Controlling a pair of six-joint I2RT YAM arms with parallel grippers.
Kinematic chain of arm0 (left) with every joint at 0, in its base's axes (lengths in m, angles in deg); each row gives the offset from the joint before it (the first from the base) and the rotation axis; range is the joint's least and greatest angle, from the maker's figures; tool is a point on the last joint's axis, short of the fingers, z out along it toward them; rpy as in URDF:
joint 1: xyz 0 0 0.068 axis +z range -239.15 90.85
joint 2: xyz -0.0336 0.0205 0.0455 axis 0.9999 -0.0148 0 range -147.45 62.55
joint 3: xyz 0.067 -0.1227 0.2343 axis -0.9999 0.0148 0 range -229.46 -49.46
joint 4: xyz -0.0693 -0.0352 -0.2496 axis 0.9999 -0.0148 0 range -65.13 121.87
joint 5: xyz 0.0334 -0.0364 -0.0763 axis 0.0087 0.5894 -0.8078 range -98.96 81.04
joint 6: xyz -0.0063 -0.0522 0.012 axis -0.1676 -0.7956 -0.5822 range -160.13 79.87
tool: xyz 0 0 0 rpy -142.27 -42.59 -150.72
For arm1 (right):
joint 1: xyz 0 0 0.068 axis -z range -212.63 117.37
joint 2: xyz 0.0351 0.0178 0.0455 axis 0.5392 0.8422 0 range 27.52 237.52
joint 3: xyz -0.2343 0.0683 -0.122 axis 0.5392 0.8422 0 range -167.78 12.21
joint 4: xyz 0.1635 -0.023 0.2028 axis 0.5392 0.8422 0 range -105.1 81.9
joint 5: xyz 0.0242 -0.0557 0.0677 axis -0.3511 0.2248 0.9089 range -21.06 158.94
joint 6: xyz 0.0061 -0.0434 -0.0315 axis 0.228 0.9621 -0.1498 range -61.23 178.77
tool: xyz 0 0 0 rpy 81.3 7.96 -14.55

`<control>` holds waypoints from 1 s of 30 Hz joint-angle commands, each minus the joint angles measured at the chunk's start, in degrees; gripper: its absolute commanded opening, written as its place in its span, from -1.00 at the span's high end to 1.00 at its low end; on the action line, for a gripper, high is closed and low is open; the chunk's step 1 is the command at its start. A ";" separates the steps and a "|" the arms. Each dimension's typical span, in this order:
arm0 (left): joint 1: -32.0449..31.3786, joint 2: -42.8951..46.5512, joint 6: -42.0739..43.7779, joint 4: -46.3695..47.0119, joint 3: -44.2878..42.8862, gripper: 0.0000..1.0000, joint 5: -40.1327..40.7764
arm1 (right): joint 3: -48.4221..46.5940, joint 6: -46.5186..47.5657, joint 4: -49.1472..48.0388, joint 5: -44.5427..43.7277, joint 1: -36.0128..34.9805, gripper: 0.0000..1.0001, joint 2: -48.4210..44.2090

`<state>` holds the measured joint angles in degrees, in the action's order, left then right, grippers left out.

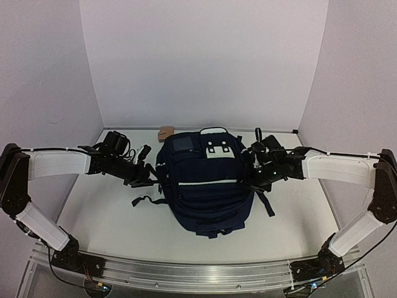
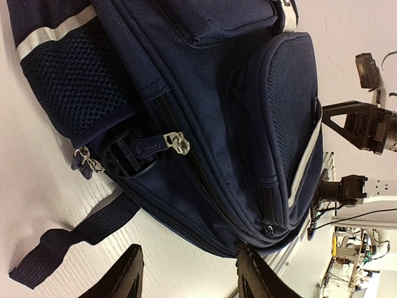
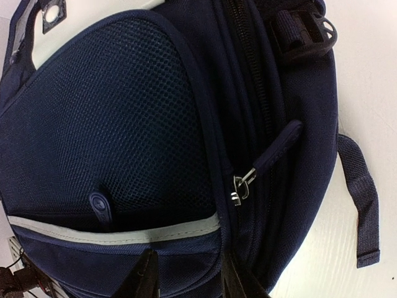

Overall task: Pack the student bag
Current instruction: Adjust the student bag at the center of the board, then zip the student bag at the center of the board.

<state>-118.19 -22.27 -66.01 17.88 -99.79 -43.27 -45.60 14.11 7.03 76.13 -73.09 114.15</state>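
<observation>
- Item: the student bag (image 1: 208,186), one piece, lying on the white table (image 1: 93,211) midway between the two arms. Its base is toward us and its top is toward the back wall.
- Long axis: runs near to far, so each flank faces one arm.
- Left gripper (image 1: 144,178): just beside the bag's left flank, which lies inboard of it. In its wrist view the fingers (image 2: 127,276) stand well apart with nothing between them, so we list it as released.
- Right gripper (image 1: 255,177): against or just beside the right flank, which again lies inboard of it. Its fingers (image 3: 146,276) stand apart over the lower fabric, more narrowly than the left pair. We see nothing clamped between them.
- Reach: both arms are about equally near, and we judge neither to have the advantage.
- Left flank fittings:
  - a loose strap (image 2: 68,239) trailing on the table
  - a black buckle (image 2: 127,158)
  - a silver zip pull (image 2: 177,143) ahead of the fingertips, not touched
- Right flank fittings:
  - a mesh pocket (image 3: 118,124)
  - a zip pull (image 3: 243,184) with a fabric tab, well clear of the fingertips
- Appearance:
  - navy woven fabric with pale piping across the front pocket
  - white block marks (image 1: 217,149) near the top
  - zips that read as closed where we can see them
- Judgement: we expect the next move to turn on a zip pull, and both pulls lie farther along the flanks than the present fingertips.
- Beyond the bag: a small tan object (image 1: 165,131) lies by the back wall. We cannot identify it.
</observation>
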 commanded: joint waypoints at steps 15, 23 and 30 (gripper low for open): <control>0.03 3.60 -0.09 -1.25 -0.13 -0.11 1.16 | -0.88 -1.33 1.16 -8.77 -1.55 0.15 2.08; 0.04 3.13 -0.05 -1.65 -0.72 -0.21 1.39 | -0.70 -0.63 -0.19 -7.76 -1.55 0.16 3.58; 0.03 2.98 1.28 0.43 -0.04 -0.21 0.13 | 0.14 -2.13 -6.34 -4.23 -1.55 0.52 4.09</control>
<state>-118.19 -20.65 -66.08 16.74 -99.46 -42.72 -46.13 13.02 5.52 70.83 -74.78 117.49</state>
